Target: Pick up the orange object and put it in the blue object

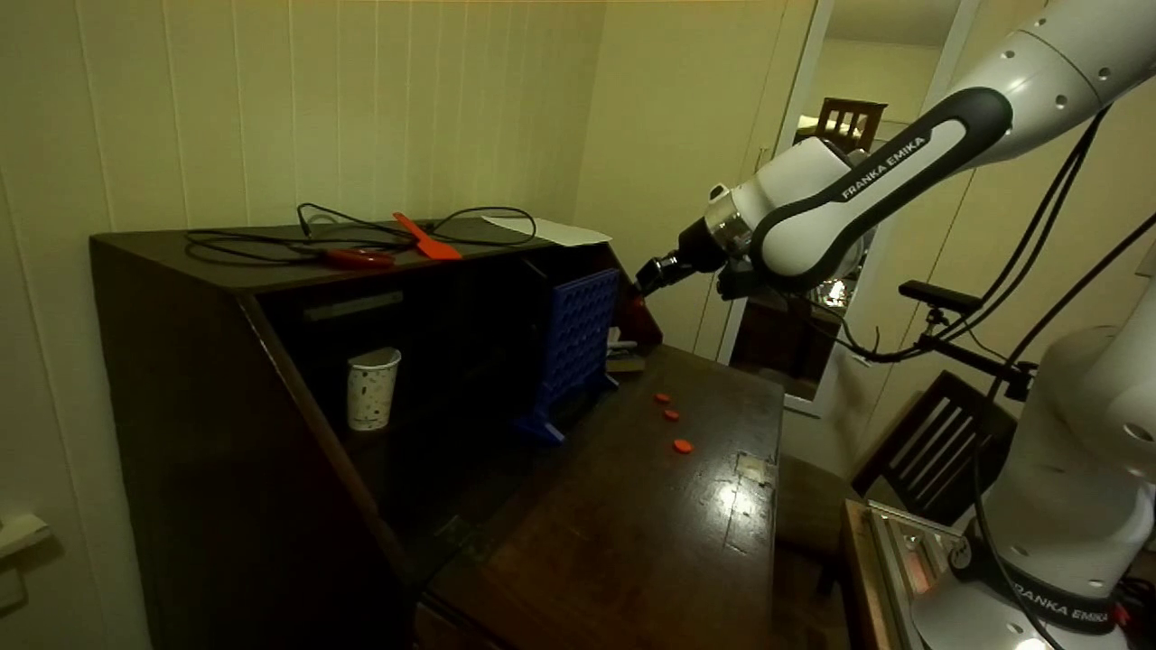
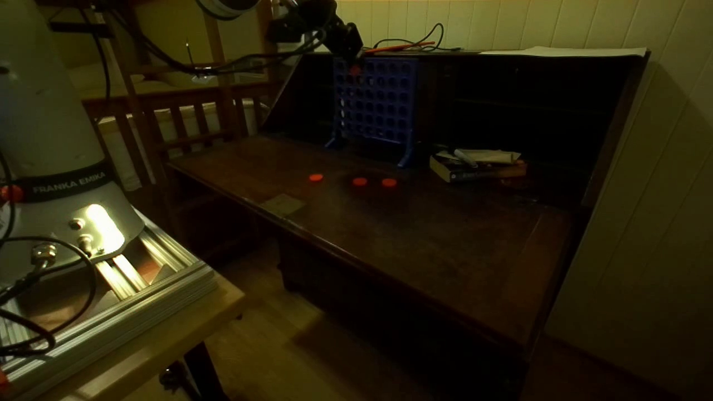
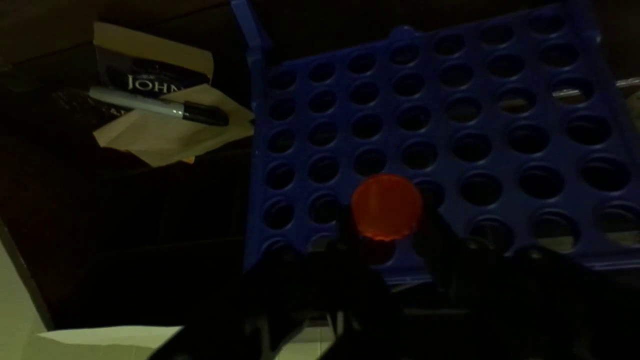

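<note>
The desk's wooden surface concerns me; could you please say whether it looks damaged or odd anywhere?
Yes: near the front edge of the desk, a pale, squarish patch interrupts the dark finish. It may be damage, but I cannot tell.

The disc [image 3: 386, 206] is orange-red; rack [image 3: 443, 132] blue; cup [image 1: 371, 390] pale — speckled.

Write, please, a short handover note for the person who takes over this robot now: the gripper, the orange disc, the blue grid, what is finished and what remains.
Gripper: closed, holding the orange disc.
Blue grid: standing upright on the desk; the disc shows in front of it in the wrist view. Whether they touch, I cannot tell.
Three other orange discs: on the desk.
Done: disc picked up.
Left: probably align it with the grid's top, then release.
</note>
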Available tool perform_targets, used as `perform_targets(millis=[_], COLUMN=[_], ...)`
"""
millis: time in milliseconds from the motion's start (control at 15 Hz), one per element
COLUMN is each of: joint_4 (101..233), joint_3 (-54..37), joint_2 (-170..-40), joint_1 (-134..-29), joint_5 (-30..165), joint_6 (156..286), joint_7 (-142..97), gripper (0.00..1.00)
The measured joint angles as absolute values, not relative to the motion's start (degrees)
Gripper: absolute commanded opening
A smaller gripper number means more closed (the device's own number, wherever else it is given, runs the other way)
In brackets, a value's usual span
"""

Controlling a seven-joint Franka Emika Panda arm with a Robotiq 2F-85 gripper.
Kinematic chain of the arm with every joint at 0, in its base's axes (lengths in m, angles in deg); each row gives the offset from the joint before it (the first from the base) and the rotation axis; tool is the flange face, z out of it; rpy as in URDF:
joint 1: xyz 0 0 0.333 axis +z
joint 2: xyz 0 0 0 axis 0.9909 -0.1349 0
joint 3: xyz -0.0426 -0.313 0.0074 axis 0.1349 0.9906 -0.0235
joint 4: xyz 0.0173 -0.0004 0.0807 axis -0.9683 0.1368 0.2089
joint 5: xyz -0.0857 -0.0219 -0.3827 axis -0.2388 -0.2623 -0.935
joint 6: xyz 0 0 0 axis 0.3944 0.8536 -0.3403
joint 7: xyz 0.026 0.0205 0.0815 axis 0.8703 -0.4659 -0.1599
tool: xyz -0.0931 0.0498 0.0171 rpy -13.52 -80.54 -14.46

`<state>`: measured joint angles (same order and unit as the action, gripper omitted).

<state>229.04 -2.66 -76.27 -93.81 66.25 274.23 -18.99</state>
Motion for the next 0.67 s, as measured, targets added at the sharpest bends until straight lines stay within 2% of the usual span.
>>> perform_targets(millis=[533,600,667], joint_4=[229.5,229.6,229.6], joint_3=[2.7,3.7,4.6], joint_2=[-76.3,-76.3,-76.3], joint_1=[-85.5,-84.6,-83.8], joint_5=[65.5,65.3,65.1], joint_6=[285.3,286.3,287.1], joint_7=[-20.8,-20.9,-21.1], gripper=[0.1,0.35,0.35])
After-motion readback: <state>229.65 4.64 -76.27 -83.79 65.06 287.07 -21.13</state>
